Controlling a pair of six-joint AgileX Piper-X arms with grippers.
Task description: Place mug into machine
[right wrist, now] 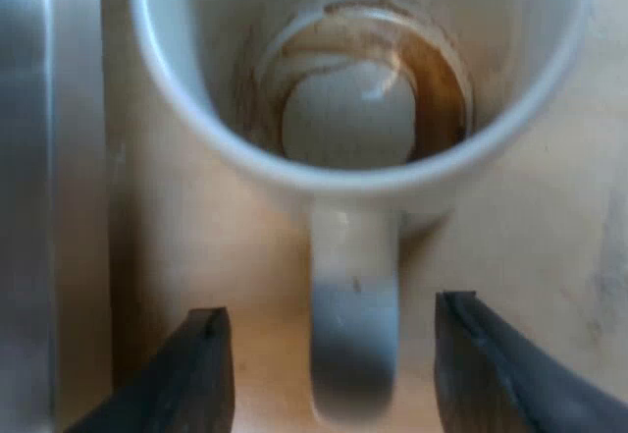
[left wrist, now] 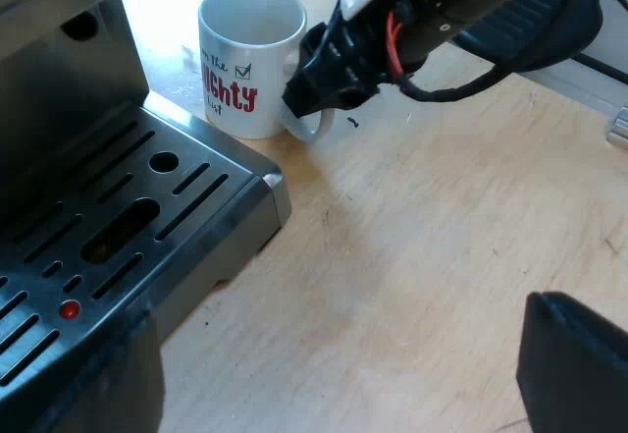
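A white mug [left wrist: 245,55] with red lettering stands upright on the wooden table beside the espresso machine's drip tray [left wrist: 128,207]. My right gripper [left wrist: 312,84] is at the mug's handle [left wrist: 312,127]. Seen from the right wrist, the mug [right wrist: 353,119] has brown coffee stains on its bottom, and its handle [right wrist: 353,315] lies between the fingers of my right gripper [right wrist: 339,369], which is open and not touching it. My left gripper [left wrist: 334,384] is open over the tabletop by the tray's corner, holding nothing.
The machine's slotted metal tray has a small red float [left wrist: 69,308] and a rounded corner [left wrist: 273,189] close to the mug. A metal edge of the machine [right wrist: 25,207] runs alongside the mug. Bare wooden tabletop [left wrist: 422,237] stretches away from the tray.
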